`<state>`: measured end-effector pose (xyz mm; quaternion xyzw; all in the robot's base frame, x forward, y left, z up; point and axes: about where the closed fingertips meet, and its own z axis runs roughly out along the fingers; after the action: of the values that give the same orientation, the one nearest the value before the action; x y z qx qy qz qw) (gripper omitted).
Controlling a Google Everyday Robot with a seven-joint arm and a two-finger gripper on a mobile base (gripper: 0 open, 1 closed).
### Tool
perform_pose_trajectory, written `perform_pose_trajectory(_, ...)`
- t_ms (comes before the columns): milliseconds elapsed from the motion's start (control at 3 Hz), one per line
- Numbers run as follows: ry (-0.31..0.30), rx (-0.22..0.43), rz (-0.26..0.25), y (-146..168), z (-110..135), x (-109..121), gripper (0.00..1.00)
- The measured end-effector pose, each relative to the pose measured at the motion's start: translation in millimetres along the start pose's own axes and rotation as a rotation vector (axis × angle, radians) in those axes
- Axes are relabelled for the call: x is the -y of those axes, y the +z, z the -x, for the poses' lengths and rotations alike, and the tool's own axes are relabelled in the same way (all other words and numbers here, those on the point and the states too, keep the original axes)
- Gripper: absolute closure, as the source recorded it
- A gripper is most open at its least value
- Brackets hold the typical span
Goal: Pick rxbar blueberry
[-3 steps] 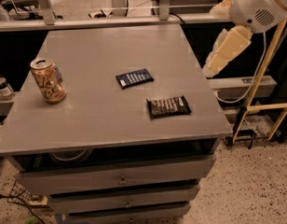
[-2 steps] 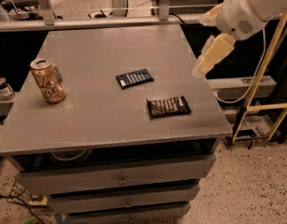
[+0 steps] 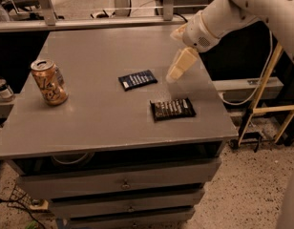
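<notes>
The rxbar blueberry [image 3: 137, 79] is a small flat navy-blue wrapper with rows of white text, lying near the middle of the grey table top [image 3: 94, 123]. A slightly longer black-brown bar wrapper [image 3: 173, 109] lies to its lower right. My gripper [image 3: 178, 67] hangs from the white arm that comes in from the upper right. It is above the table, just right of the blueberry bar and above the darker bar, touching neither.
An orange soda can [image 3: 49, 81] stands upright at the table's left side. The table has drawers [image 3: 120, 182] below its front edge. A small bottle [image 3: 2, 88] sits past the left edge. A yellow frame [image 3: 261, 109] stands on the floor at right.
The arm has swung left and down from beyond the table's right edge, bringing the gripper over the table top close to the blueberry bar. The bars and can have not moved.
</notes>
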<state>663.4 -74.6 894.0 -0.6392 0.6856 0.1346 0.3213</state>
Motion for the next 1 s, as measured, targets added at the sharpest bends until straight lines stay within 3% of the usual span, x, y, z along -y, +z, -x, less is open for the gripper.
perform_pose_trajectory(333, -0.012, 0.051, 0.061, 34.4, 10.8, 0.4, 0.00)
perform_pose_trajectory(1000, -0.058, 0.140, 0.196, 58.0, 43.9, -26.9, 0.00)
